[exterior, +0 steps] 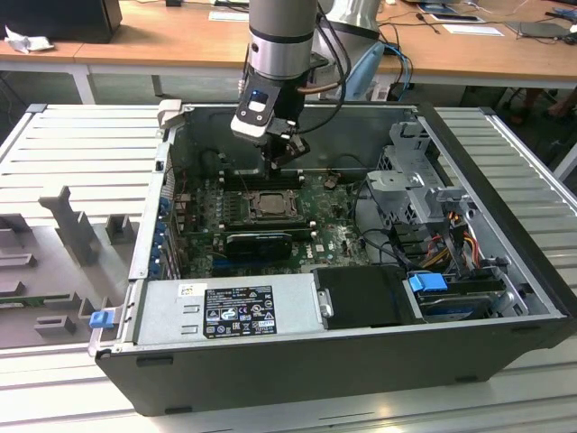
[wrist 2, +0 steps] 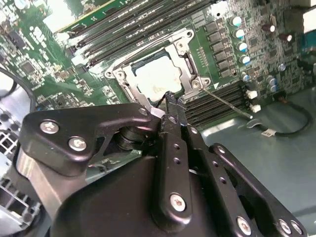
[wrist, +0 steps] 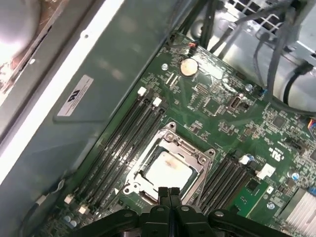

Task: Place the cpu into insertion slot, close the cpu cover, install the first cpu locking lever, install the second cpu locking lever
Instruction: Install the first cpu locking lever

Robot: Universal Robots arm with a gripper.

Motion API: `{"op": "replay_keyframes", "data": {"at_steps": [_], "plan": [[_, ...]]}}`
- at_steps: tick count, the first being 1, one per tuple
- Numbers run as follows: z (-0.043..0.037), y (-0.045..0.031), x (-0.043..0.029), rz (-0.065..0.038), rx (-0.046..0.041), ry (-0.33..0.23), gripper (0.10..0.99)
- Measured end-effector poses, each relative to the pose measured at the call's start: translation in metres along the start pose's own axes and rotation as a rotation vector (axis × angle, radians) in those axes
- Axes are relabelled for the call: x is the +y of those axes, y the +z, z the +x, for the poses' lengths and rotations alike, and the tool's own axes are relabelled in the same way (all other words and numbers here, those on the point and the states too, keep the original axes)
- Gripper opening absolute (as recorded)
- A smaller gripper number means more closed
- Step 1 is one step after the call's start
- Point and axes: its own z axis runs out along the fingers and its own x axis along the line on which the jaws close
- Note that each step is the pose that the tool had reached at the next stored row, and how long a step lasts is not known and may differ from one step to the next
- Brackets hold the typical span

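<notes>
The cpu (wrist: 167, 170) lies in the insertion slot (exterior: 270, 206) on the green motherboard, its pale silver top (wrist 2: 154, 79) showing through the window of the cpu cover (wrist: 200, 157). The cover's metal frame (wrist 2: 183, 47) lies flat around the chip. A thin lever rod (wrist 2: 228, 102) runs out from one corner of the slot across the memory slots. My gripper (wrist: 168, 190) is shut, its two black fingers pressed together with nothing between them. It hangs just above one edge of the slot (wrist 2: 170, 96), at the slot's far side in the exterior view (exterior: 283, 168).
The open computer case (exterior: 270, 365) surrounds the board, with its grey power supply (exterior: 225, 311) at the front. A black finned card (exterior: 260, 242) sits just in front of the slot. Memory slots (wrist: 121, 148) flank it. Drive cages and cables (exterior: 424, 203) fill the exterior view's right.
</notes>
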Motion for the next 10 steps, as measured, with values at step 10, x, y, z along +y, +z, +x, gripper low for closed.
{"op": "replay_keyframes", "data": {"at_steps": [10], "plan": [[0.0000,0.0005,0.0000,0.004,-0.0004,-0.264,0.106]]}}
